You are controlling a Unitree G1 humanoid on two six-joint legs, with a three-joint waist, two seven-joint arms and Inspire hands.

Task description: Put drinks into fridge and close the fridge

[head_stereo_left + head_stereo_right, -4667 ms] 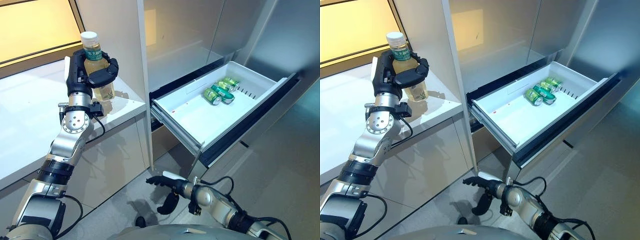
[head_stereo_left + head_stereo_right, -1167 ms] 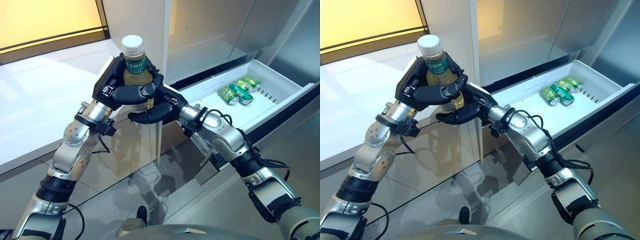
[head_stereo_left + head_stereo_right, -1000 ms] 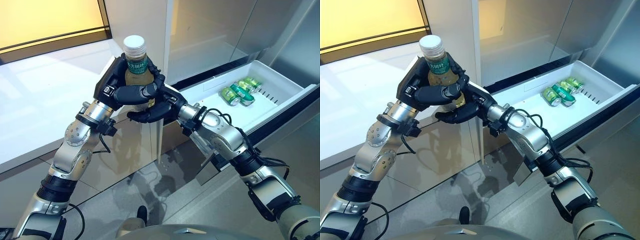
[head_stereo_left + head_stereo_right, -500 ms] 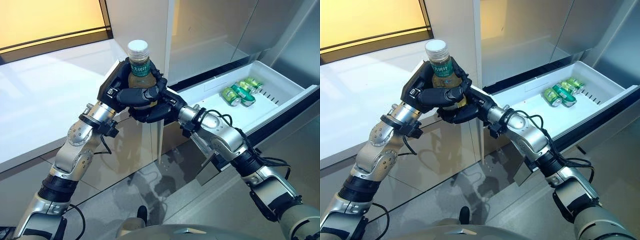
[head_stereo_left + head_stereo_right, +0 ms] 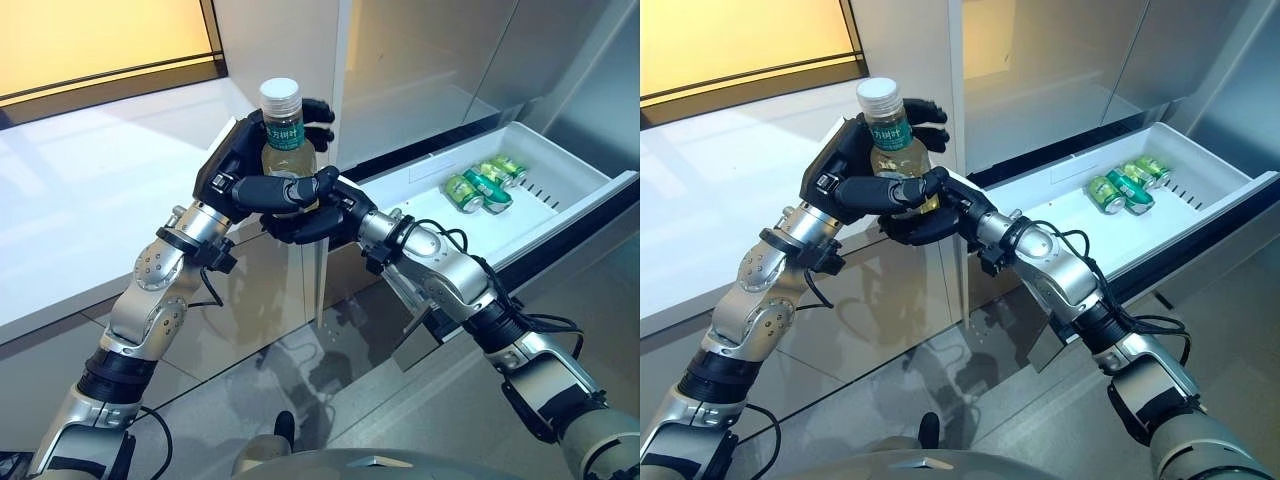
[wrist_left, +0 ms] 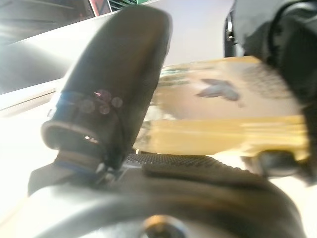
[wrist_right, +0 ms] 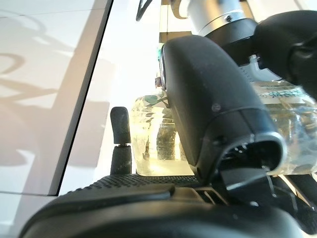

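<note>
A clear bottle of yellow tea (image 5: 283, 135) with a white cap and green label stands upright in the air over the counter's corner, between both hands. My left hand (image 5: 228, 170) has its thumb across the front and its fingers (image 5: 312, 110) behind the label. My right hand (image 5: 318, 215) is curled round the lower body from below. The left wrist view shows the bottle (image 6: 223, 119) past the thumb. In the right wrist view the bottle (image 7: 158, 139) is pinched between thumb and finger. The white fridge drawer (image 5: 580, 150) stands pulled out at the right.
Four green cans (image 5: 478, 187) lie at the drawer's far end. A white counter (image 5: 70, 210) runs along the left, with a yellow-lit window behind. Steel fridge panels (image 5: 430, 50) rise above the drawer. Glossy floor (image 5: 300, 370) lies below.
The bottle has drifted right. My left fingers have loosened from around the label and now reach behind it. My right hand has come up from wide open and closed on the lower body.
</note>
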